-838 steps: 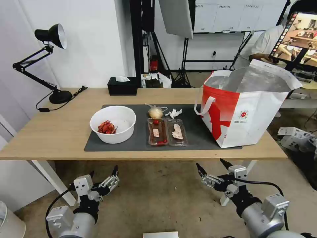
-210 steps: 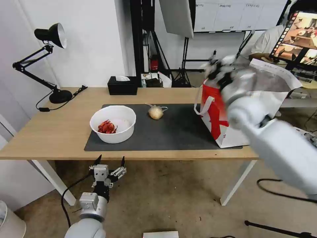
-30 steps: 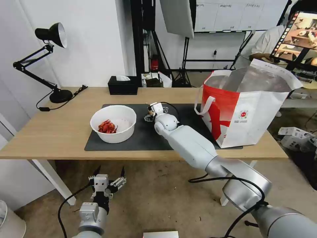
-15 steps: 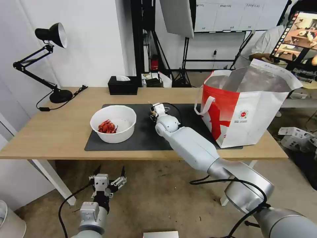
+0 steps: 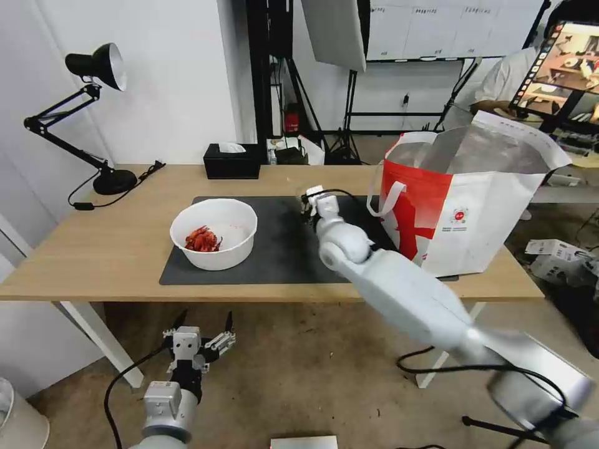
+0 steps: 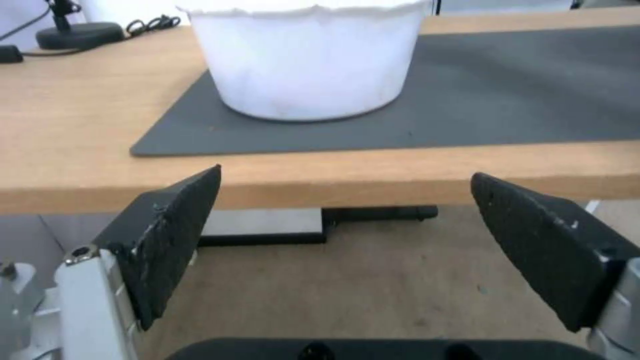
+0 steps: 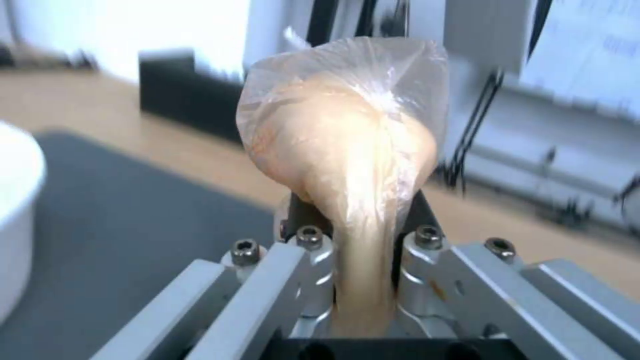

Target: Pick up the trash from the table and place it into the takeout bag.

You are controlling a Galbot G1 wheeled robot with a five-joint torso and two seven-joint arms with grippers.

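The knotted clear bag of yellowish lump (image 7: 347, 145) sits pinched in the right claw (image 7: 353, 250), held off the surface (image 5: 125, 249). In the right wrist view its long axis runs straight out from between the claw's two metal fingers (image 7: 303, 270): the narrow gathered end is squeezed between them, and the rounded, bulging end points away from the wrist, toward the black tissue box (image 7: 180, 85) at the back edge. The clear film puffs loosely over the lump at that far end.

In the head view the right claw (image 5: 310, 201) hangs above the dark grey mat (image 5: 281, 249), between the white bowl (image 5: 214, 233) and the takeout bag (image 5: 462, 206), nearer the bag (the parcel itself is too small to make out here). The takeout bag stands upright on the mat's right end, mouth open, foil lining showing.

The white bowl rests on the mat to the left of the bag, with red crayfish shells (image 5: 201, 239) inside.

The left claw (image 5: 199, 327) hangs below the surface's front edge, well left of the takeout bag, its fingers (image 6: 167, 235) spread wide and gripping nothing.
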